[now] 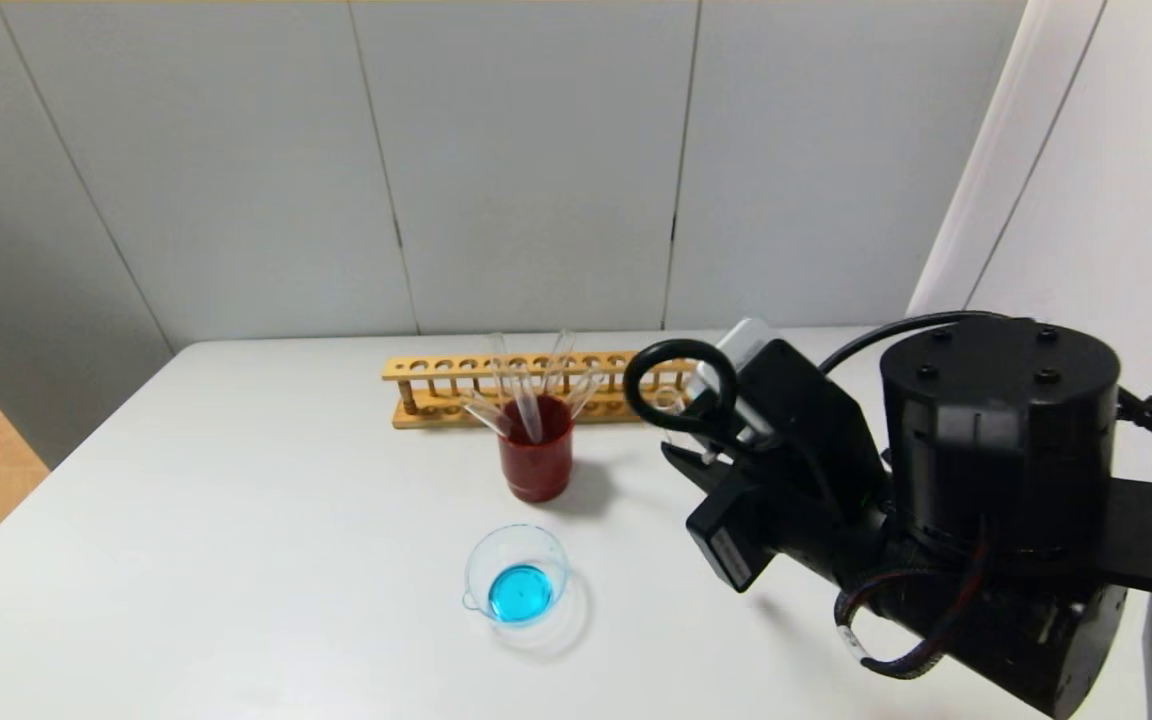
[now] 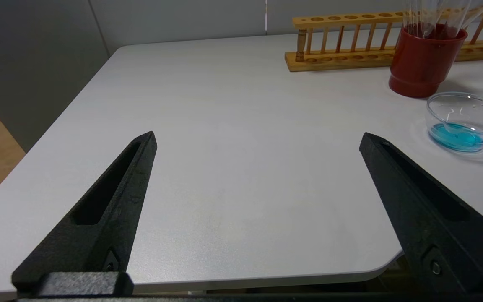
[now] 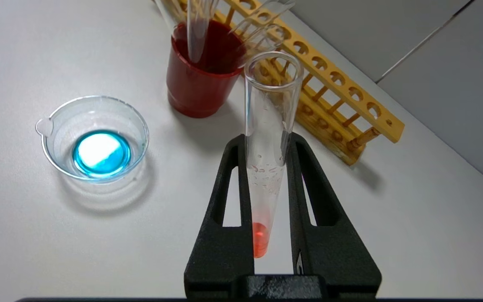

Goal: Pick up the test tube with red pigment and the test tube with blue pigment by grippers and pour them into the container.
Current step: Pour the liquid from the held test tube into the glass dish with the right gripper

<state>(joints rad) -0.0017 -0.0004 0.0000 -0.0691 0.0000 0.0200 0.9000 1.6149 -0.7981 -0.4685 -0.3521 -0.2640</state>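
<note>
The left hand (image 2: 258, 209) hung wide and empty over the near counter (image 2: 233, 138). The right hand (image 3: 268, 201) was clamped on the test tube with red pigment (image 3: 266, 142), red unpoured, above the counter beside the container (image 3: 94, 138). The container held blue liquid, so the blue pour looked done. Farther off, a red cup (image 1: 536, 450) held clear tubes.

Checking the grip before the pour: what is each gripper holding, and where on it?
The right gripper clamps the test tube with red pigment around its upper half, above the liquid. The left gripper is open, holding nothing.
</note>
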